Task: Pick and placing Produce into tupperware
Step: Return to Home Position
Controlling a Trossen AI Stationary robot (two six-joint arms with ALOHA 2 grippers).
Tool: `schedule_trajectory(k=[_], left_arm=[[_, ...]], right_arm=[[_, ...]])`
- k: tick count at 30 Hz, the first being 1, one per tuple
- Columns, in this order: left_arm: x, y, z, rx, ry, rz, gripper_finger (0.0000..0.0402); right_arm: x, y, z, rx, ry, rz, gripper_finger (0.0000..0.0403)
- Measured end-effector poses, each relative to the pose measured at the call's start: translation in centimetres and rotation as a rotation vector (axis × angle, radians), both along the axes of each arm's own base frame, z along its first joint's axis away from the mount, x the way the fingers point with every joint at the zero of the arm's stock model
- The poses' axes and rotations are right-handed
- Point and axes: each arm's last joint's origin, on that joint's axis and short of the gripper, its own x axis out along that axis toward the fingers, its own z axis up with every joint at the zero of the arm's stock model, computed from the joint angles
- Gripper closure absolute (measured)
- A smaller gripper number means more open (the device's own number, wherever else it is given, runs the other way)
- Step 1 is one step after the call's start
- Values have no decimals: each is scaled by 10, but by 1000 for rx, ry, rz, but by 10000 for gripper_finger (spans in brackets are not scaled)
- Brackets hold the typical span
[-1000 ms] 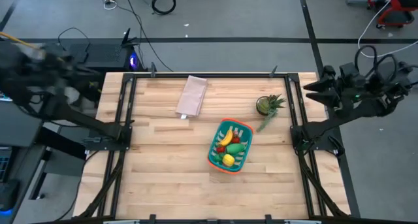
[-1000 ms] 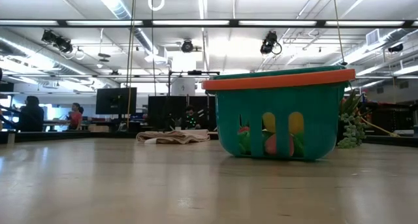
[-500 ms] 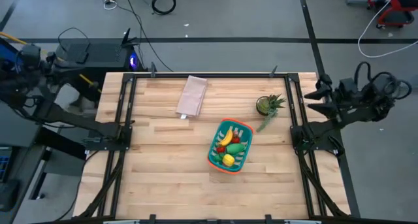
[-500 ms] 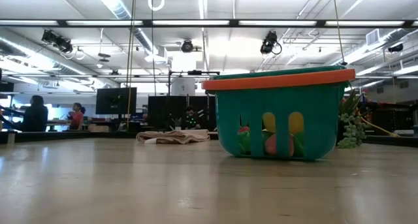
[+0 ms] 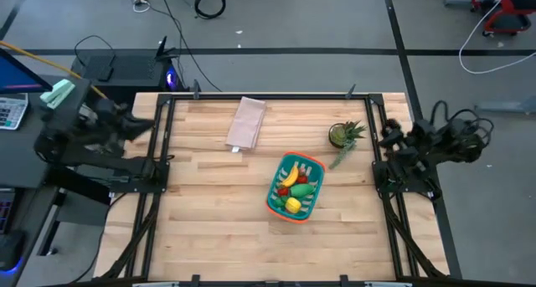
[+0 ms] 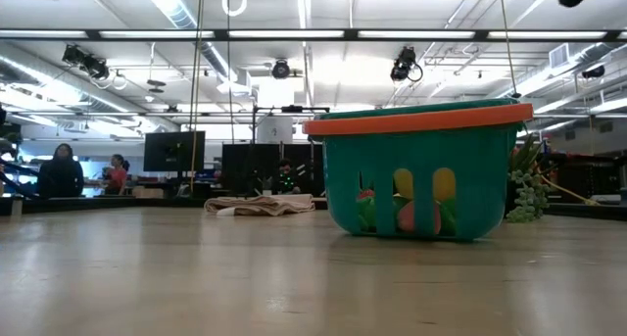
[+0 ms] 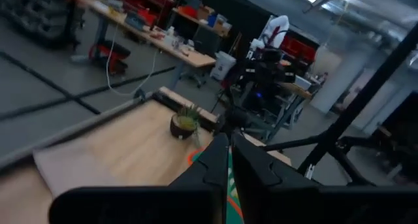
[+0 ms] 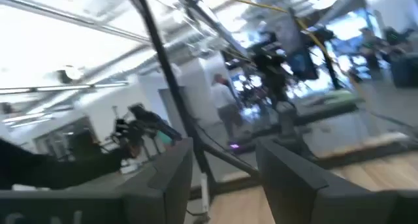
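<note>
The teal basket with an orange rim (image 5: 295, 187) stands on the table, right of centre. It also shows in the low view (image 6: 421, 169). Inside it lie a yellow banana (image 5: 290, 177), a green pod (image 5: 303, 189), a yellow lemon (image 5: 293, 205) and red pieces. My left gripper (image 5: 141, 124) is at the table's left edge, shut and empty; in its wrist view its fingers (image 7: 228, 168) point toward the basket. My right gripper (image 5: 387, 140) is at the table's right edge, open and empty (image 8: 225, 178).
A flat beige folded cloth (image 5: 246, 123) lies at the far side, left of centre. A small potted green plant (image 5: 343, 136) stands just beyond the basket toward the right. Black frame rails (image 5: 159, 153) run along both sides of the table. People show in the room behind (image 6: 61, 169).
My left arm has come down at the table's left edge. My right arm has moved toward the table's near side and in toward its right edge. The basket and the produce have stayed still.
</note>
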Motion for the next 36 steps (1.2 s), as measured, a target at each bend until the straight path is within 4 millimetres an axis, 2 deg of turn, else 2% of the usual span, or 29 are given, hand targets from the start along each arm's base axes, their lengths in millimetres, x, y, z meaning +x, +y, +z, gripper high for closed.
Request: schedule_trajectory(k=[4, 7, 9, 12, 15, 17, 23, 31, 36], left_arm=[[6, -2, -46, -65, -70, -26, 377], [15, -4, -66, -39, -180, -84, 382], [26, -7, -74, 15, -159, -110, 385], [35, -8, -72, 47, -196, -114, 383], [41, -9, -82, 43, -150, -126, 377], [40, -9, -79, 38, -216, -134, 374], [54, -13, -92, 133, -321, -182, 378], [88, -19, -148, 59, -334, -232, 381], [99, -21, -181, 30, -390, -234, 373]], right_arm=[[21, 8, -21, -32, -109, 78, 227], [32, 13, -37, -38, -203, 126, 227], [38, 15, -49, -33, -222, 136, 227], [44, 16, -64, -1, -223, 140, 227], [47, 16, -74, 14, -219, 118, 227], [50, 16, -81, 21, -208, 92, 227], [55, 16, -101, 64, -243, 64, 227], [56, 16, -102, 78, -232, 62, 227], [58, 17, -105, 70, -205, 61, 227]])
